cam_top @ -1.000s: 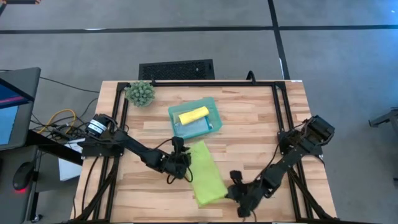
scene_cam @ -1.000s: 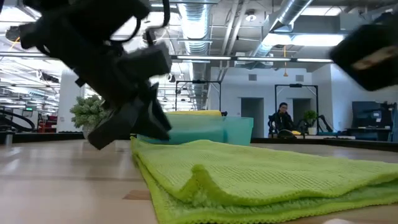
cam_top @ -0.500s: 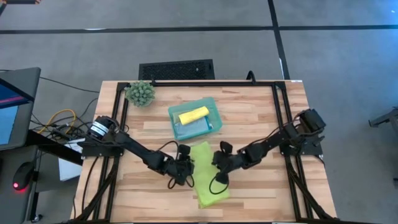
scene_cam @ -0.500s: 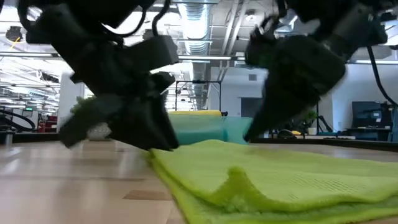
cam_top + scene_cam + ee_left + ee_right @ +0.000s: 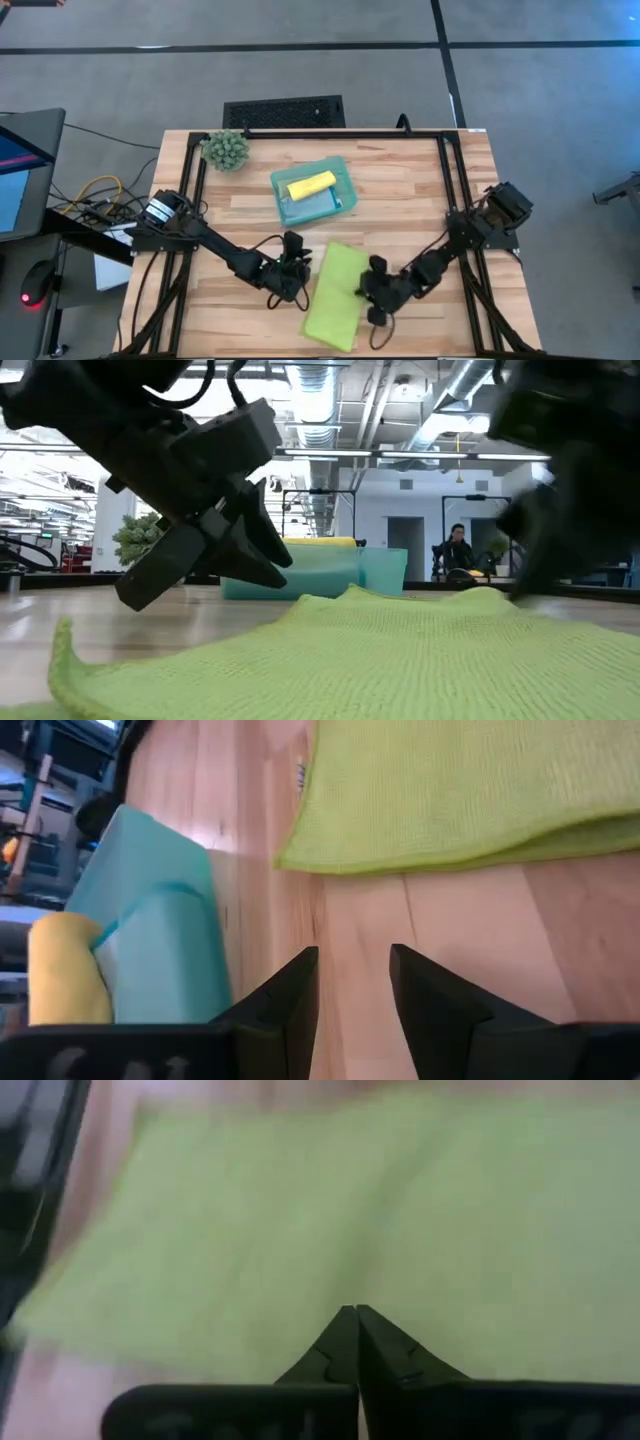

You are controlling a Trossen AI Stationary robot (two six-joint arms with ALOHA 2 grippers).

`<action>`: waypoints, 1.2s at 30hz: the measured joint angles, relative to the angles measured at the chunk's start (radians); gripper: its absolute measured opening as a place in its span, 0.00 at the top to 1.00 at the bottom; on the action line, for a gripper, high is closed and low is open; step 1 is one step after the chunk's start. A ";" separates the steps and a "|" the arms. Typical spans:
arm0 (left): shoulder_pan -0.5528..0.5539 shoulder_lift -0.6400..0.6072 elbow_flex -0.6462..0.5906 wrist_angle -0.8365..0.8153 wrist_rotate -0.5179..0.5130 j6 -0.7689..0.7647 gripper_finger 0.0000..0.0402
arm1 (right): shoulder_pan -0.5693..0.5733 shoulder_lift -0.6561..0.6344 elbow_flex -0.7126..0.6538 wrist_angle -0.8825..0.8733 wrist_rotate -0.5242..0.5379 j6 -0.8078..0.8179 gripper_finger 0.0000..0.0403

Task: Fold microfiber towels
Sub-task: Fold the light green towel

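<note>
A lime green towel [image 5: 335,295] lies folded into a long strip on the wood near the table's front middle, slanted; it fills the low view's foreground [image 5: 380,660]. My left gripper [image 5: 296,268] stands open over bare wood just left of the strip; its fingers [image 5: 352,960] point at the strip's edge [image 5: 400,860] and touch nothing. My right gripper [image 5: 366,288] is shut at the strip's right long edge, over the cloth [image 5: 357,1312]. A yellow towel [image 5: 312,184] and a light blue towel [image 5: 312,206] lie in the teal tray [image 5: 348,190]. My right gripper's shut fingertips slant down from the table's right at the lime green towel, near the middle of its right long edge [image 5: 358,286]. Whether they press on the cloth or stand just above it, I cannot tell; the wrist view is blurred.
The teal tray stands behind the towel, past the table's middle. A spiky green plant ball [image 5: 226,150] sits at the far left corner. Black frame rails [image 5: 450,200] run along the table's sides. Bare wood lies on both sides of the strip.
My right gripper swung from the near edge up onto the towel, then drew back toward the near right. The towel slid toward the near edge and turned about: its far end went right, its near end left. My left gripper rolled a little beside it.
</note>
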 joint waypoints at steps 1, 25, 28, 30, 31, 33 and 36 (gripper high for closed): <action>0.002 -0.001 0.001 0.001 0.011 -0.005 0.70 | -0.006 -0.001 0.007 0.007 0.035 -0.016 0.95; 0.057 0.004 0.002 0.147 0.324 -0.063 0.70 | -0.269 -0.057 -0.029 -0.041 0.238 -0.260 0.97; 0.057 0.004 0.002 0.178 0.385 -0.063 0.70 | -0.217 -0.112 -0.029 -0.092 0.170 -0.246 0.96; 0.057 0.004 0.002 0.220 0.398 -0.057 0.70 | -0.175 -0.133 -0.028 -0.109 0.096 -0.209 0.95; 0.057 0.004 0.002 0.242 0.398 -0.053 0.70 | -0.156 -0.135 -0.028 -0.110 0.065 -0.191 0.95; 0.058 0.004 0.002 0.269 0.409 -0.034 0.70 | -0.124 -0.123 -0.028 -0.113 0.022 -0.166 0.94; 0.071 0.004 0.002 0.263 0.451 -0.019 0.70 | -0.115 -0.063 -0.028 -0.117 0.031 -0.153 0.96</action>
